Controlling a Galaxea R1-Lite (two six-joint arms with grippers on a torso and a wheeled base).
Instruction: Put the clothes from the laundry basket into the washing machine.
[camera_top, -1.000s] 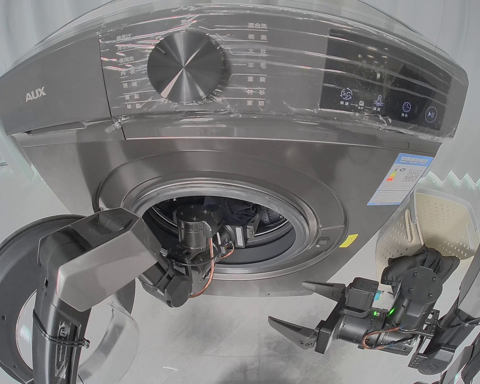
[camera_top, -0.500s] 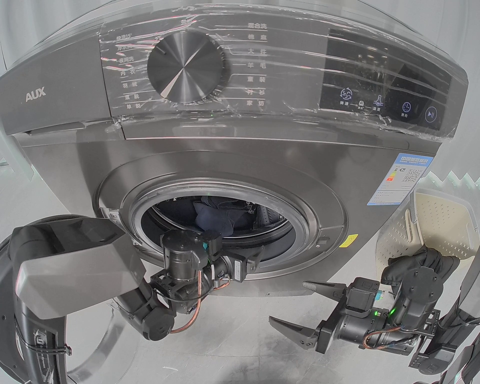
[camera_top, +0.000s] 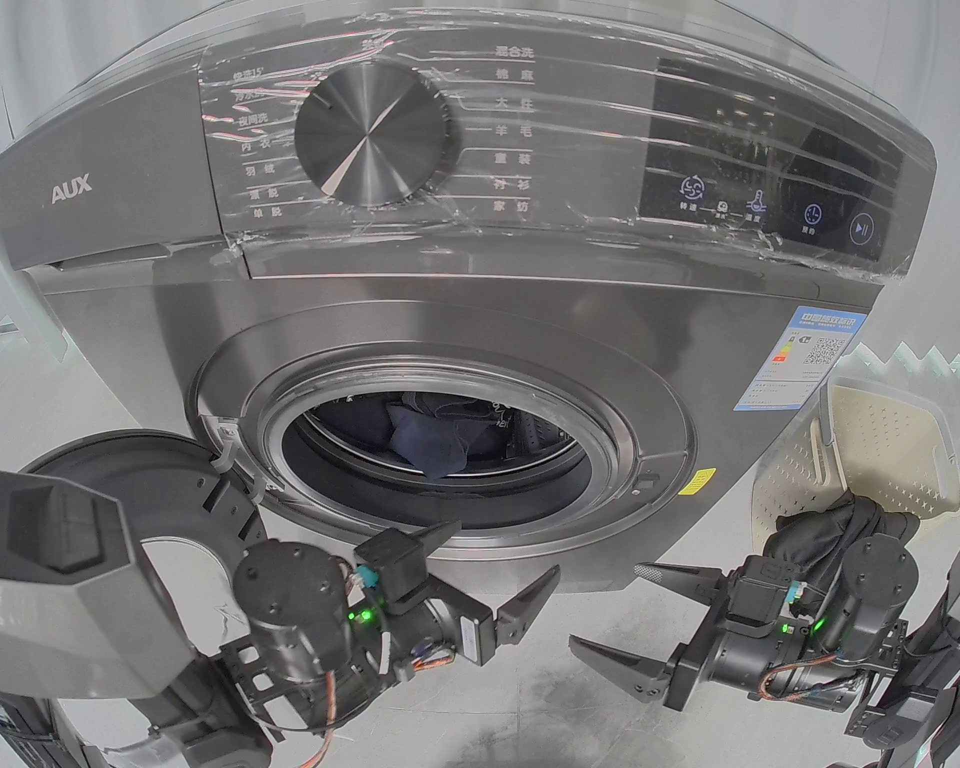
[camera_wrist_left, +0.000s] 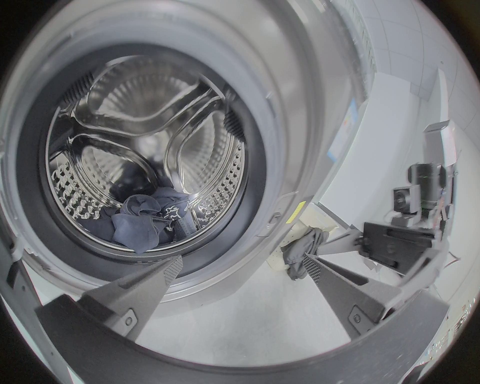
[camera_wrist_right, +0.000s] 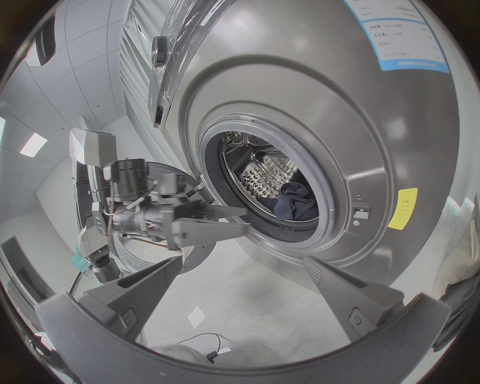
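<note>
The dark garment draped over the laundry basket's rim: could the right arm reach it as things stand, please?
Probably yes: the dark garment hangs uncovered off the laundry basket, just behind the open, empty right gripper. That gripper points away from it, so the arm must turn round first.

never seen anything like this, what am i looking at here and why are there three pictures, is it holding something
This is a two-armed robot facing a front-loading washing machine whose door stands open. The head view looks down from the robot's head; the other two come from a camera on each wrist, so the grey prongs up close in them are that arm's own fingers. The left gripper and right gripper both hover open and empty in front of the machine, below the opening of the drum. Dark clothes lie in the drum. On the robot's right sits a cream laundry basket with a dark garment draped over its edge, not yet loaded.
</note>
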